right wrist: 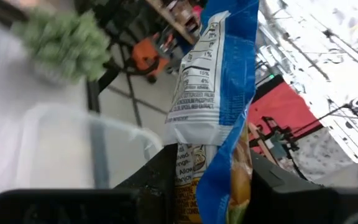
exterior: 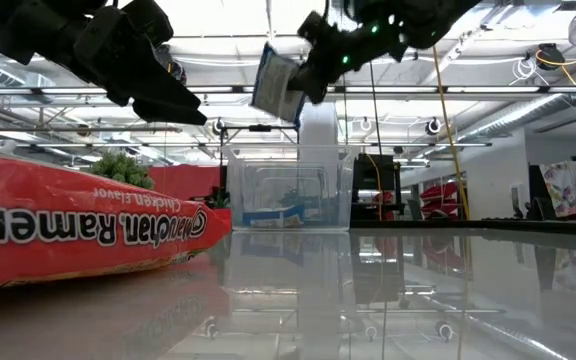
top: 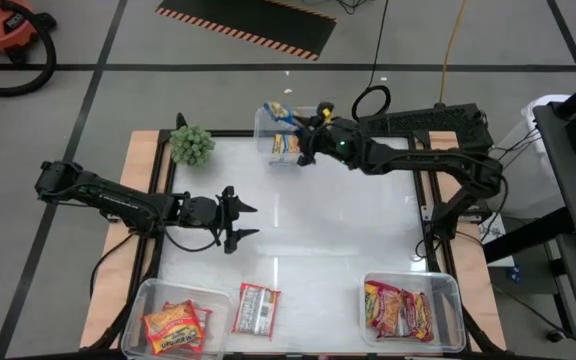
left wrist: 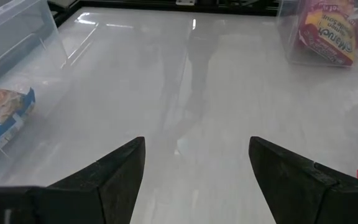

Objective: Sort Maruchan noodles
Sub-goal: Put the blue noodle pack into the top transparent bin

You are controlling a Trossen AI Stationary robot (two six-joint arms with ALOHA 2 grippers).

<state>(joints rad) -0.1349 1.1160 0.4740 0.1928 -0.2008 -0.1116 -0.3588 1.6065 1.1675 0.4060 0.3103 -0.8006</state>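
I see my right gripper (top: 306, 140) up at the table's 12 o'clock edge, and it is pinching a blue packet (right wrist: 219, 106). The packet sticks out past the fingers, squeezed between them. In the low view the blue packet (exterior: 276, 87) hangs high in the air, tilted, right above the far tub (exterior: 288, 188). From above, the packet (top: 286, 143) shows over that clear tub (top: 266, 118), which already has blue packets inside. The green plant (top: 192, 145) sits near the tub, toward 11 o'clock.

My left gripper (top: 240, 222) waits near the middle of the table, a bit toward 9 o'clock. Its fingers (left wrist: 110, 177) are spread wide and hold nothing. Only bare table shows between them.

At 7 o'clock a tub (top: 143, 300) holds orange packets (top: 173, 325). Just beside it, toward 6 o'clock, a red-and-white packet (top: 256, 309) lies flat on the table, well apart from both grippers. At 5 o'clock another tub (top: 448, 290) holds red packets (top: 398, 312).
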